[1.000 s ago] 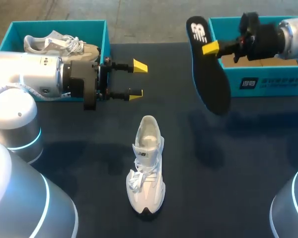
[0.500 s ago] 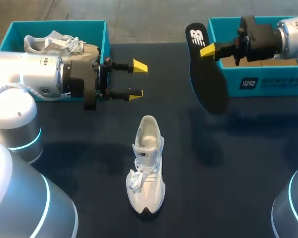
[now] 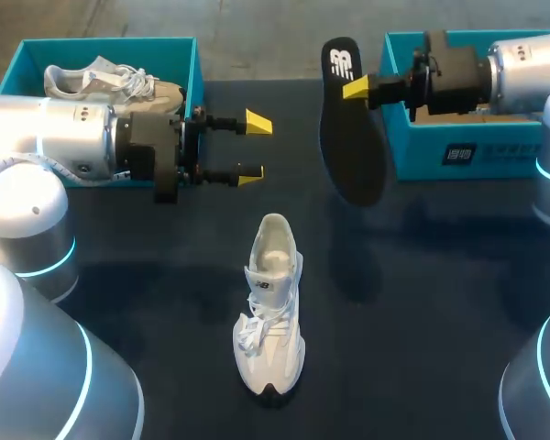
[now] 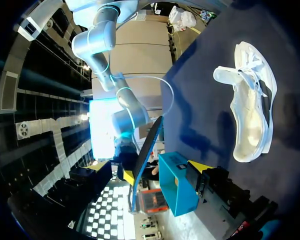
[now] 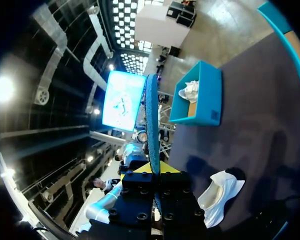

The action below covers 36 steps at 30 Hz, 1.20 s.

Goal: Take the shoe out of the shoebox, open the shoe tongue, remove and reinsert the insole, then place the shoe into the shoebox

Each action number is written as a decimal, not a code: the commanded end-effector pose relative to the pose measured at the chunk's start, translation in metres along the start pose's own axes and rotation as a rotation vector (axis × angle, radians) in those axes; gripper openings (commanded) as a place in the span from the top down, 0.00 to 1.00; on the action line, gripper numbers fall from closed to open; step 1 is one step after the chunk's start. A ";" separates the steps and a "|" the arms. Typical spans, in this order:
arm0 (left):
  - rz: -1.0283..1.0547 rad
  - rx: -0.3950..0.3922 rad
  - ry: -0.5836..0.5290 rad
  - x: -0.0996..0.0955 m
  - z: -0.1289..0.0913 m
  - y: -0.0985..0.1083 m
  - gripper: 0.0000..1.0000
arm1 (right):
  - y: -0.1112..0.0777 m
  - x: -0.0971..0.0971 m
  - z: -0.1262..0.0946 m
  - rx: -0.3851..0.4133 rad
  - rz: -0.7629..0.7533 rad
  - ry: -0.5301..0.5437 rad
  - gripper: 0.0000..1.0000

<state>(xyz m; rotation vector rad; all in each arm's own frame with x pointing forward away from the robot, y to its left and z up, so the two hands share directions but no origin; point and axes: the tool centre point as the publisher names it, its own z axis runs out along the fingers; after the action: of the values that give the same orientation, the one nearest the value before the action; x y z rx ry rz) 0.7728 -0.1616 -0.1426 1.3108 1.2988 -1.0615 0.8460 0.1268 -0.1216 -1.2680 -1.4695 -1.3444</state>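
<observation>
Fingers of the right gripper (image 3: 349, 88) clamp a black foam insole (image 3: 353, 147) near the dark worktop's (image 3: 440, 302) far edge. Left gripper (image 3: 255, 148) fingers stand apart, beyond the white lace-up sneaker (image 3: 270, 312) lying mid-worktop.

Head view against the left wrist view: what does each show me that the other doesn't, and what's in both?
Only the head view: the left shoebox with a second shoe in it, the left gripper with its fingers apart and empty, and the broad face of the insole.
Only the left wrist view: the insole edge-on, a thin strip.
Both: the white shoe on the table, the right shoebox, and the right gripper shut on the insole, which hangs from it.
</observation>
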 end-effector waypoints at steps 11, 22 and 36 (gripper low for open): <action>0.002 -0.002 -0.001 0.001 0.001 -0.001 0.00 | 0.006 0.003 0.007 0.010 0.014 -0.007 1.00; 0.002 -0.002 -0.001 0.001 0.001 -0.001 0.00 | 0.026 0.011 0.030 0.019 0.052 -0.049 1.00; -0.005 0.005 -0.043 0.002 0.007 0.011 0.00 | 0.026 0.011 0.030 0.019 0.052 -0.049 1.00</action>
<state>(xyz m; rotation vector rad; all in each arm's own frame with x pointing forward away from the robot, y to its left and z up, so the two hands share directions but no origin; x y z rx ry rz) 0.7774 -0.1620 -0.1404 1.2844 1.2839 -1.0842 0.8721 0.1562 -0.1112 -1.3210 -1.4676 -1.2748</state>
